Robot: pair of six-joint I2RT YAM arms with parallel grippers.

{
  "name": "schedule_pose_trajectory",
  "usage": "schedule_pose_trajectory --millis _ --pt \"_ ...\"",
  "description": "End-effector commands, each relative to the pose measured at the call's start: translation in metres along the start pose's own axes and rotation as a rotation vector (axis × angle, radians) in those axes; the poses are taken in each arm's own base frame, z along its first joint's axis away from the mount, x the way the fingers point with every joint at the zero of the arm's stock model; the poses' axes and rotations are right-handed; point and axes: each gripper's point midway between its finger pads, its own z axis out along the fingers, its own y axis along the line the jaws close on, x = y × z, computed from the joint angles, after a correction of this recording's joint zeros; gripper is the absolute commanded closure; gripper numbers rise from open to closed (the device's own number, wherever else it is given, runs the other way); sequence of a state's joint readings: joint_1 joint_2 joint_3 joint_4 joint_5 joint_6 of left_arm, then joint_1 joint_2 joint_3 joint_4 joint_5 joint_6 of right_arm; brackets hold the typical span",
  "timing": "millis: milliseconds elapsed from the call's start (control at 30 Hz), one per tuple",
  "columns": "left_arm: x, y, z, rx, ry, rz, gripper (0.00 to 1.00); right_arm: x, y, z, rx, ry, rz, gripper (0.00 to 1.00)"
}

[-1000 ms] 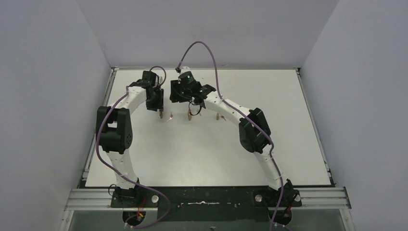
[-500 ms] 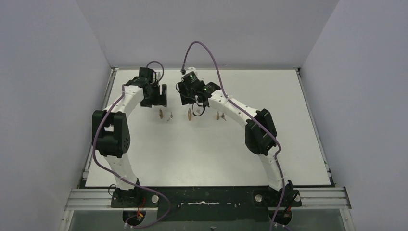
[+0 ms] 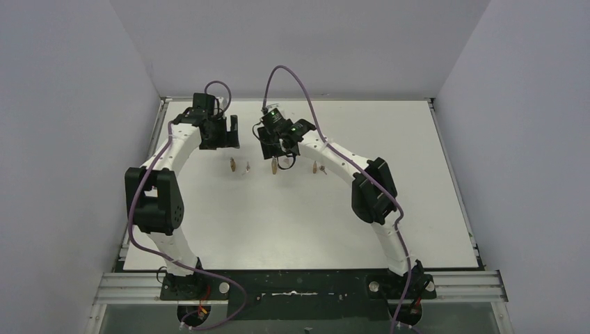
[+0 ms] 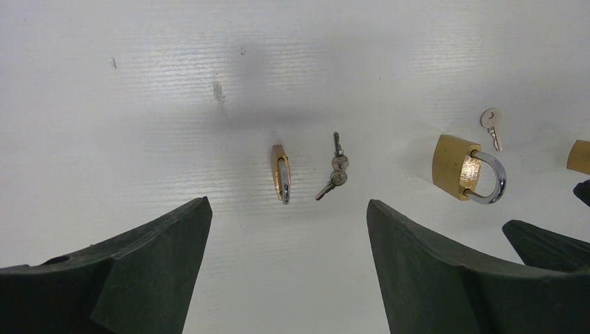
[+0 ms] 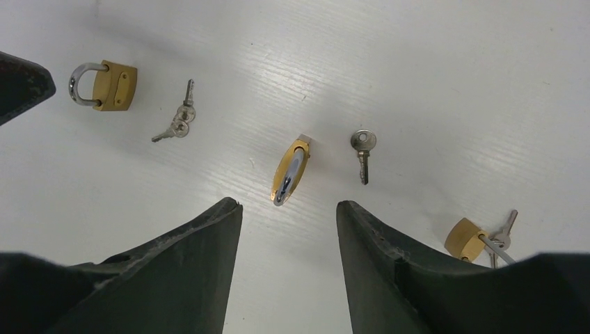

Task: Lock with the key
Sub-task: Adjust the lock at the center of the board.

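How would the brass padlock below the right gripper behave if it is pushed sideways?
The padlock seems to rest on its narrow edge, so it would likely tip onto its flat face. Its metal body looks heavy for its size and rigid. The smooth table may let it slide.

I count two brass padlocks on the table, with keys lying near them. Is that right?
No. There are three, not two: the left padlock, middle padlock and right padlock, seen in the right wrist view. Keys do lie near them.

Left pincer (image 4: 286,209), right pincer (image 5: 289,206): jaws apart
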State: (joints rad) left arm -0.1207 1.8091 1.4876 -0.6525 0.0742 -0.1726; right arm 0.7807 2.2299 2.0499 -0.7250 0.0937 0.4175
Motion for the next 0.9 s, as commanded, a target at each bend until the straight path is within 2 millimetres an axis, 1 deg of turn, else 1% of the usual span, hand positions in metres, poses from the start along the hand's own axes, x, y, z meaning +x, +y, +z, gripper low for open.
schedule_pose_trajectory --millis 0,167,300,600,800,867 --pt "-0.031 -0.009 -0.024 0.042 -0.103 0.001 0.2 -0.003 0.004 0.006 0.025 0.008 0.031 0.47" --pt "-0.032 -0.011 -0.028 0.049 -0.113 0.001 0.2 0.007 0.005 0.022 0.043 0.052 0.054 0.48" --pt "-0.033 -0.009 -0.032 0.045 -0.12 0.003 0.2 0.016 0.002 0.039 0.054 0.088 0.075 0.51" --pt "-0.035 -0.011 -0.035 0.061 -0.128 -0.001 0.2 0.028 0.0 0.055 0.061 0.128 0.086 0.58" --pt "-0.036 -0.01 -0.036 0.066 -0.128 -0.006 0.2 0.034 -0.003 0.063 0.069 0.145 0.092 0.66" --pt "-0.036 -0.009 -0.036 0.067 -0.128 -0.007 0.2 0.034 -0.003 0.065 0.068 0.147 0.096 0.74"
